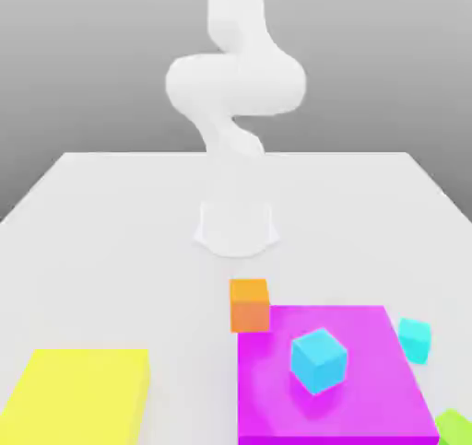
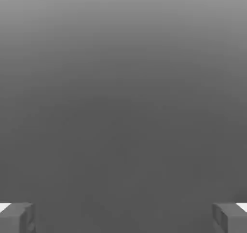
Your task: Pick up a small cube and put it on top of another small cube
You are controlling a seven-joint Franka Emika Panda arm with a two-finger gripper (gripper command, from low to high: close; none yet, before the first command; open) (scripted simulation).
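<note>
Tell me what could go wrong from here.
The sky-blue cube sits askew on the magenta block, so a cube stacked on it might rest crookedly. The turquoise cube lies close to that block's side, so the open gripper might bump the block when reaching down.

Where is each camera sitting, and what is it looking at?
Exterior view: it sits off the arm, facing the robot arm and looking down a bit at the table, with the purple block, yellow block and small cubes nearest. The arm and its base show.

Hand view: it sits on the robot's hand and looks out past the open gripper, whose two fingers poke in. Ahead is plain grey, perhaps the background.

Shared: I can't match any cube or block between the two.
</note>
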